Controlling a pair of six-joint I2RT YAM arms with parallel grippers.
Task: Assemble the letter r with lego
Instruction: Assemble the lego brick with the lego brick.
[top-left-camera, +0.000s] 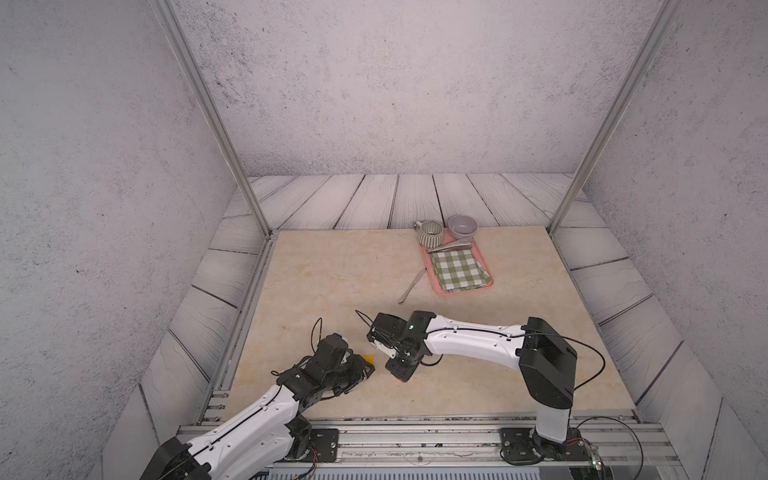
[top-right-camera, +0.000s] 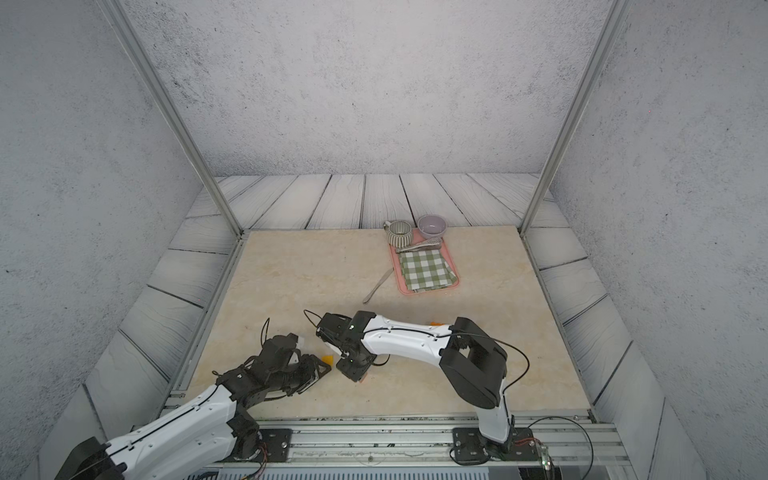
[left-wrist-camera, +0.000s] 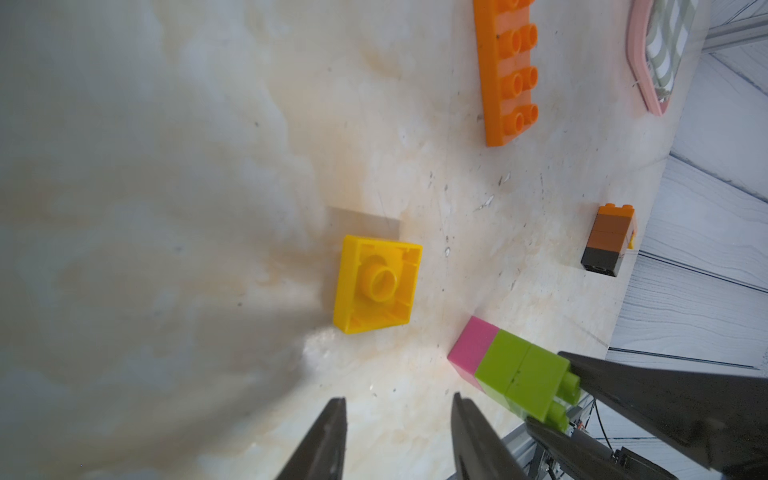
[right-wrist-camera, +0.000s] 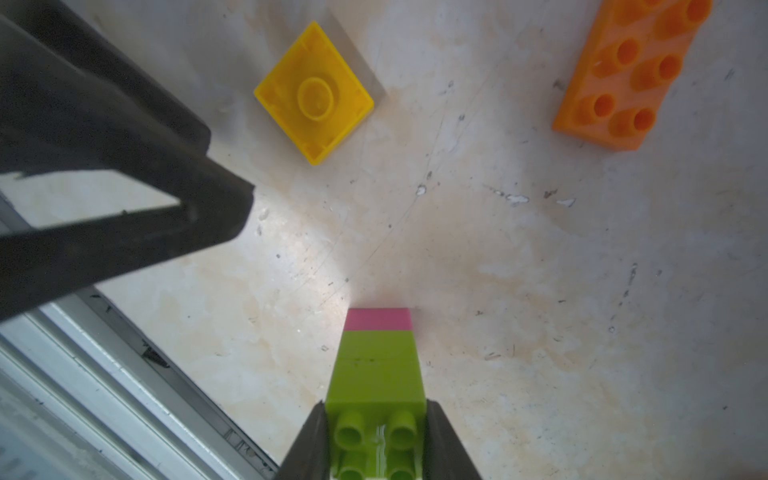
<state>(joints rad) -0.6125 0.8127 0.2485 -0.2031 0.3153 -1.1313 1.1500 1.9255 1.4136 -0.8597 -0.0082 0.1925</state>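
Stack of lime-green and magenta plastic bricks (right-wrist-camera: 376, 365) sits clenched in right gripper (right-wrist-camera: 376, 409); left gripper (left-wrist-camera: 398, 401) hangs released, square yellow brick (left-wrist-camera: 376, 284) just far-right of it.

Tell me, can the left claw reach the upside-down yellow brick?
Probably yes: the left claw is open and empty, the yellow brick lies right ahead, and nothing lies between them.

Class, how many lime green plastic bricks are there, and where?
2, stacked: one lime green plastic brick gripped by the right pincer, the other between it and a magenta plastic brick. More may be hidden.
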